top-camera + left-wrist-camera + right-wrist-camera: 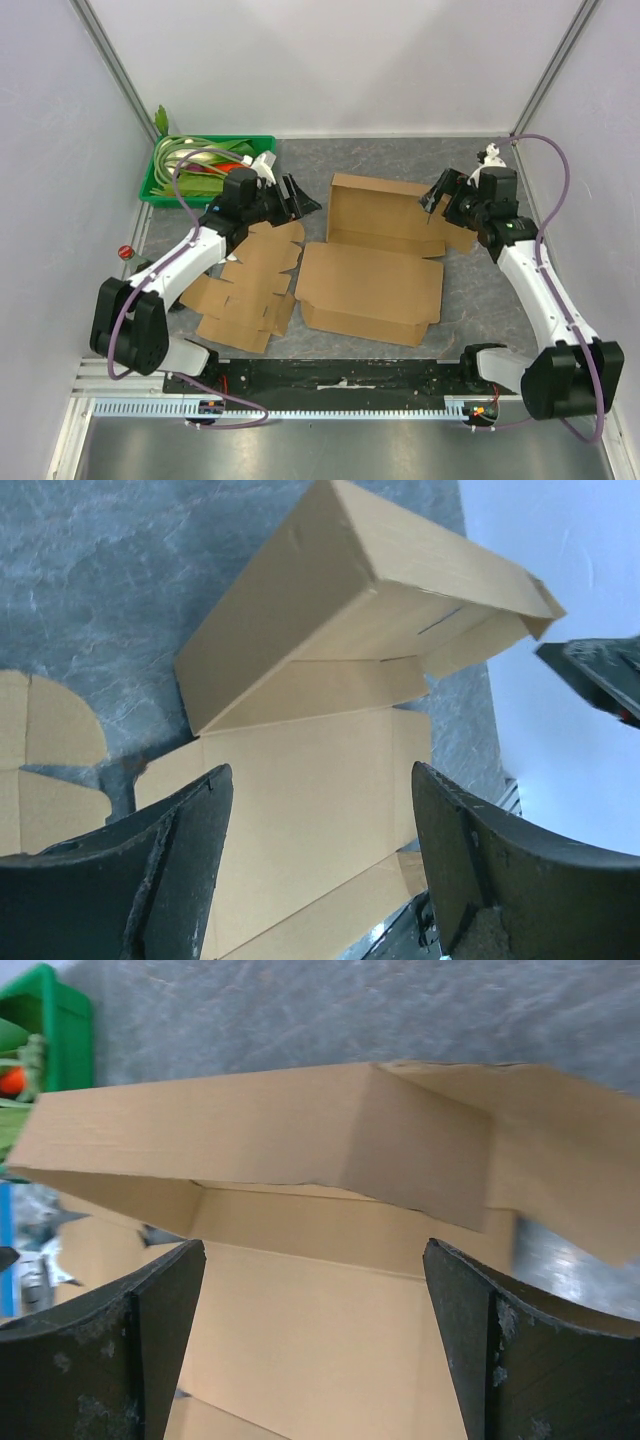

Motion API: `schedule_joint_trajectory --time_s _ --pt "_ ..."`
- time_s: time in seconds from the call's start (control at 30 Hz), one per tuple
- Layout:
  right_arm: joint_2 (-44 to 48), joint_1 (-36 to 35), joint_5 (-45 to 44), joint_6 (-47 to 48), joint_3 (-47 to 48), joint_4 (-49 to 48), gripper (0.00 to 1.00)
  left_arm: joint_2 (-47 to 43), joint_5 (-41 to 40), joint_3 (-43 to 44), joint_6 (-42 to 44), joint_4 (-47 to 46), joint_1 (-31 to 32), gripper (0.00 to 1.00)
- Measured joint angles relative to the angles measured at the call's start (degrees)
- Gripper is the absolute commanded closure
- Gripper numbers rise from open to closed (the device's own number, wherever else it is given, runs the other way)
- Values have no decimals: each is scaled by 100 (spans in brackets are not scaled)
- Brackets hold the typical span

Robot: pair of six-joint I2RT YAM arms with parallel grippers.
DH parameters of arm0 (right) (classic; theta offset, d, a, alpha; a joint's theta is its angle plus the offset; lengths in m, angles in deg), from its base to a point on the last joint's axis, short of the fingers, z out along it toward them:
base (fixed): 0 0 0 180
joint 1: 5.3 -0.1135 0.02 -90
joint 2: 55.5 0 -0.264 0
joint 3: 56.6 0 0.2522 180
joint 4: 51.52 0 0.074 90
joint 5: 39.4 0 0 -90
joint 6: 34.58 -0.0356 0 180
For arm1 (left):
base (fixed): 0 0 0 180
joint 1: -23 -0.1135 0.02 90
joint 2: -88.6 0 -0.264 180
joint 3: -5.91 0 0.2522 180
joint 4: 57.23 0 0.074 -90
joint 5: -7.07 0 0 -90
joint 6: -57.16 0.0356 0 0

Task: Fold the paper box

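Note:
A brown paper box [372, 262] lies partly folded in the middle of the table, its back panel raised and its flat lid toward me. It also shows in the left wrist view [320, 770] and the right wrist view [330, 1290]. My left gripper [300, 197] is open and empty, just left of the box's raised panel; in its wrist view [320, 820] the jaws stand wide above the flat lid. My right gripper [437, 192] is open and empty at the box's right rear flap; in its wrist view [315, 1300] the jaws stand wide over the box.
A second flat, unfolded cardboard blank [248, 285] lies left of the box, under my left arm. A green basket [160, 185] with vegetables stands at the back left corner. White walls close the back and sides.

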Motion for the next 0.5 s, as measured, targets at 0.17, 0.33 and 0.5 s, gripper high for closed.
schedule_joint_trajectory --time_s 0.17,0.33,0.5 --pt "481 136 -623 629 -48 605 2 291 2 7 74 50 0 19" --pt "949 348 -903 481 -586 970 2 319 -83 109 391 50 52 24" --pt "1276 474 -953 291 -1185 1453 2 313 -146 293 522 -94 170 32"
